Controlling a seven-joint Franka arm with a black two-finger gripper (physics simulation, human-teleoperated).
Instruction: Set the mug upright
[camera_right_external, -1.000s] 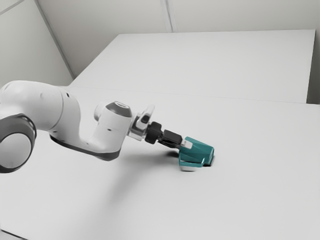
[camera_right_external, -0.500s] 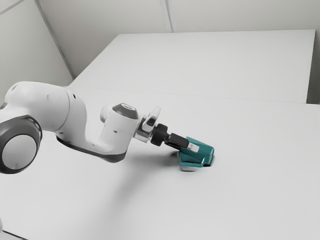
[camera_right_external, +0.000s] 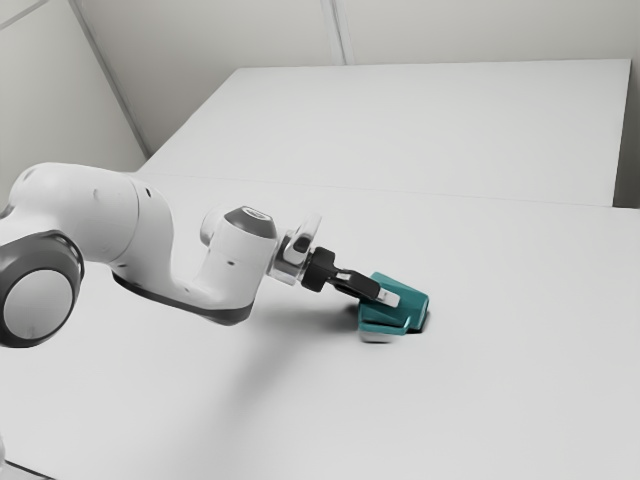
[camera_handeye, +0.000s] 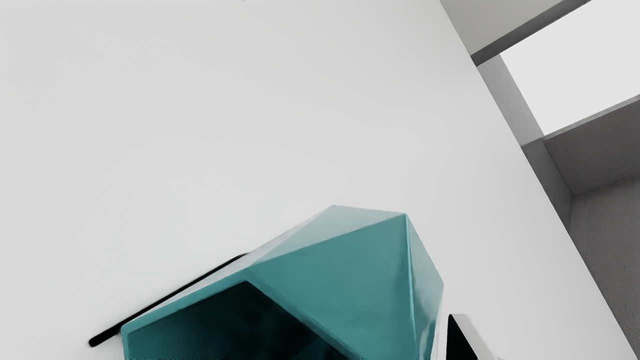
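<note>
Table (camera_right_external: 520, 370): white.
Mug (camera_right_external: 412, 300): teal, on its side.
Your gripper (camera_right_external: 388, 297): mug's 10 o'clock, exterior view; closed, gripping the mug.

A white table (camera_right_external: 520, 400) is evenly lit. Beyond the table, a broad white panel (camera_right_external: 430, 130) is seen, and behind both stands a pale grey wall (camera_right_external: 200, 30), divided by a narrow strip (camera_right_external: 337, 30). In the wrist view, past the table's edge, a bright white area (camera_handeye: 580, 65) is bordered by a dark grey band (camera_handeye: 530, 30); a rough dark surface (camera_handeye: 600, 135) is also noted, wall or floor undetermined.
</note>
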